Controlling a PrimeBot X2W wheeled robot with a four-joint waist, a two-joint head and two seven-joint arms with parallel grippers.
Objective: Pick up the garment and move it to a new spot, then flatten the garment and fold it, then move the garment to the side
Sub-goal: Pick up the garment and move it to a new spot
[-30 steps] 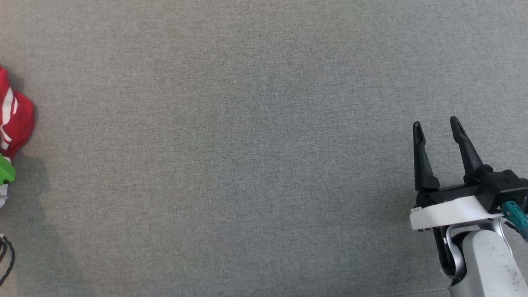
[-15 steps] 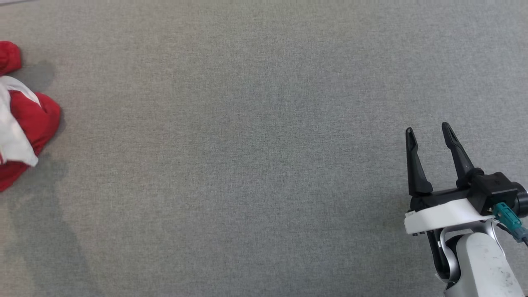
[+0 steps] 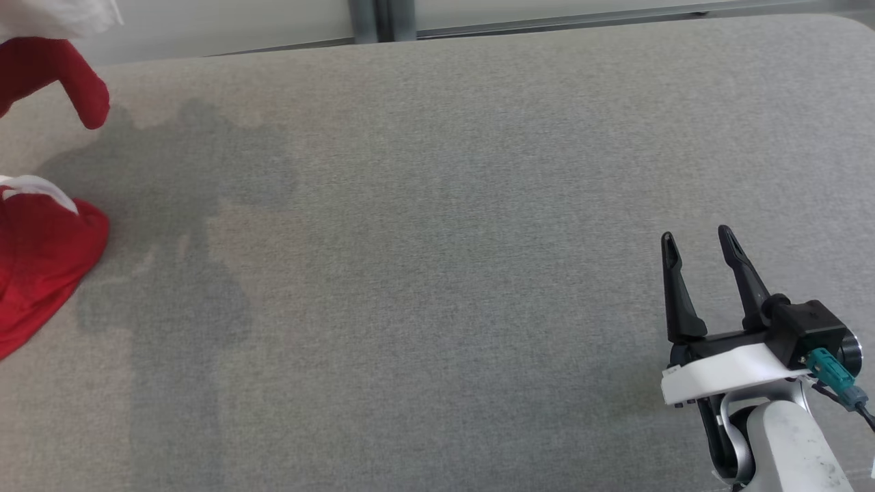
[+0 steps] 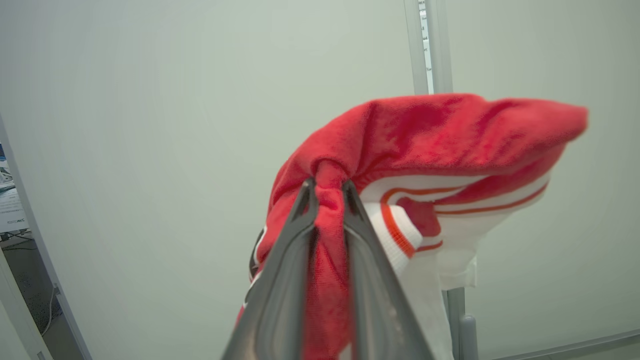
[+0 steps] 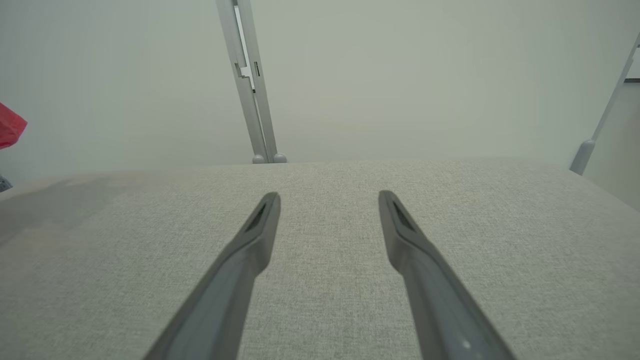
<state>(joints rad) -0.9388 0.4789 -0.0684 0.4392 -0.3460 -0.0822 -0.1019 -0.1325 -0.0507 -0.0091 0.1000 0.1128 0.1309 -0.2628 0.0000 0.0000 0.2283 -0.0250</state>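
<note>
The garment (image 4: pixel 430 135) is red with white and orange striped trim. In the left wrist view my left gripper (image 4: pixel 327 192) is shut on a bunched red fold of it, and the cloth hangs in the air in front of a pale wall. The head view has the garment (image 3: pixel 41 266) at the far left edge, with a red sleeve dangling above and its lower part over the grey surface (image 3: pixel 437 273). My right gripper (image 3: pixel 697 239) is open and holds nothing at the lower right; its fingers (image 5: pixel 250 240) hover just over the fabric surface.
The grey fabric surface ends at a rounded far edge below a pale wall with a grey vertical post (image 5: pixel 250 85). A second slanted post (image 5: pixel 600 125) stands at the right. The garment's shadow (image 3: pixel 184 225) falls on the left part of the surface.
The head camera has tilted up, bringing the far edge and wall into view. The garment has lifted off the surface at the left, and its shadow has grown. The right gripper stays open.
</note>
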